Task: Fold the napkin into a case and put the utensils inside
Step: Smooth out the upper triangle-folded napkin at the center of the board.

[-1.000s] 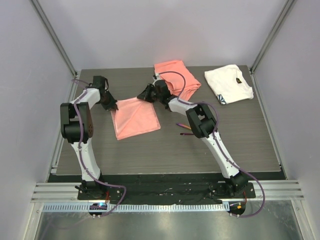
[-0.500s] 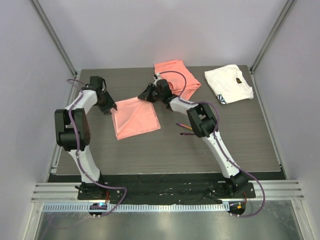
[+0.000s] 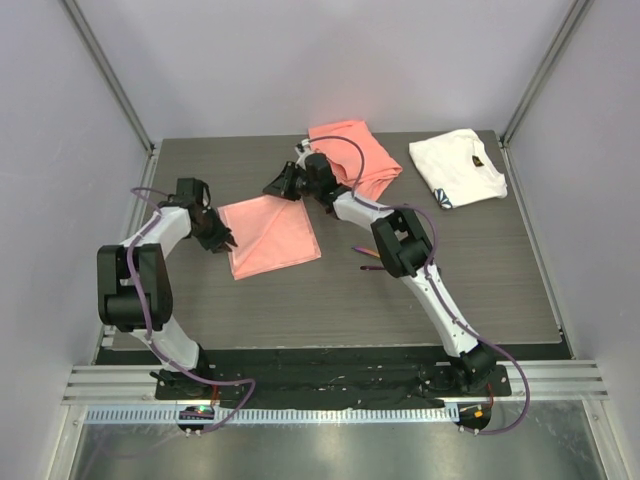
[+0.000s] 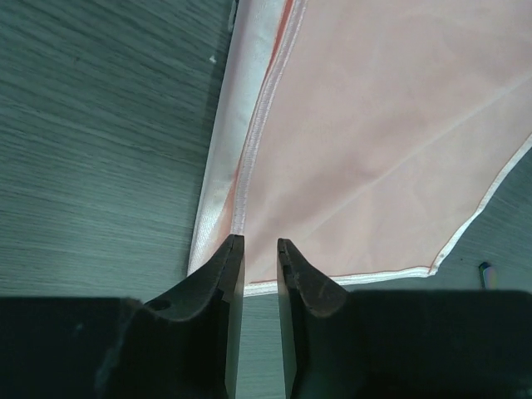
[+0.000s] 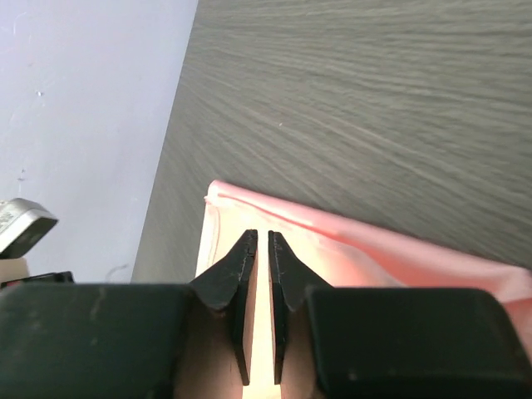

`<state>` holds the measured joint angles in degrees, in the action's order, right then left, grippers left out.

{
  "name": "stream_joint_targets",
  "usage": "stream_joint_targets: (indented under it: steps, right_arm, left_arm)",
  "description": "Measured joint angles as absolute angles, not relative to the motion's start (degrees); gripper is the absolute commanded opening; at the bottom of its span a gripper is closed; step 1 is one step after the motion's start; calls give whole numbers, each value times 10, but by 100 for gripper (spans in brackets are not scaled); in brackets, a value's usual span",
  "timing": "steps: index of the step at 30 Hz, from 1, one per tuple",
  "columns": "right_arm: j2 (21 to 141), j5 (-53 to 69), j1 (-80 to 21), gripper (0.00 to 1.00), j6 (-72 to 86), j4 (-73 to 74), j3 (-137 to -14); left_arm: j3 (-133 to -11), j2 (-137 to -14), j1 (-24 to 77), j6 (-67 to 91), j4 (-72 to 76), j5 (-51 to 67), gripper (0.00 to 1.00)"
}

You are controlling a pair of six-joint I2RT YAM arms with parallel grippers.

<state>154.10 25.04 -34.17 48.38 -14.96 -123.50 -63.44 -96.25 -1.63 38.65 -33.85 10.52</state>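
Note:
The glossy pale-pink napkin (image 3: 270, 235) lies flat on the dark table, doubled over, with a lower layer showing along its left edge (image 4: 218, 158). My left gripper (image 3: 222, 242) hovers at the napkin's left near edge with its jaws slightly apart and empty (image 4: 260, 243). My right gripper (image 3: 276, 187) is above the napkin's far edge (image 5: 332, 229), its jaws nearly together with nothing between them (image 5: 263, 234). The two dark purple utensils (image 3: 366, 251) lie right of the napkin, partly hidden by my right arm. No case shape shows.
A thicker coral-orange cloth (image 3: 358, 150) lies at the back centre, just behind my right gripper. A white cloth with a dark mark (image 3: 457, 168) lies at the back right. Grey walls close in the table's left and right sides.
My left gripper has moved from the napkin's far-left corner towards me along its left edge. My right gripper has shifted left along the far edge. The napkin has stayed flat.

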Motion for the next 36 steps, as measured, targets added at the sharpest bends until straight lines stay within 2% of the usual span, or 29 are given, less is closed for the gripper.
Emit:
stream_joint_targets:
  steps: [10,17,19,22,23,27,31,33,36]
  right_arm:
    - [1534,269,-362,17,484,-133,-1227]
    - [1508,287,-367,17,488,-132,-1195]
    - [1504,291,-367,17,489,-132,-1189]
    - [1495,301,-367,18,489,-132,-1170]
    - [1490,304,-367,20,488,-130,-1160]
    - [1459,315,-367,24,474,-103,-1113]
    - [1415,315,-367,29,446,-72,-1062]
    - [1388,315,-367,29,435,-60,-1037]
    - [1359,321,-367,29,427,-53,-1019]
  left_arm:
    - [-579,-960,-16,406,-306,118,17]
    - [-489,-911,-16,439,-284,118,13]
    - [-469,-894,-15,449,-276,119,16]
    - [-454,-863,-13,459,-281,120,36]
    - [-455,-853,-13,459,-282,119,39]
    - [-513,-828,-21,448,-316,109,45]
    - [-631,-868,-51,421,-338,108,37]
    - [-696,-918,-64,399,-351,110,28]
    - [-793,-1016,-75,360,-365,103,27]
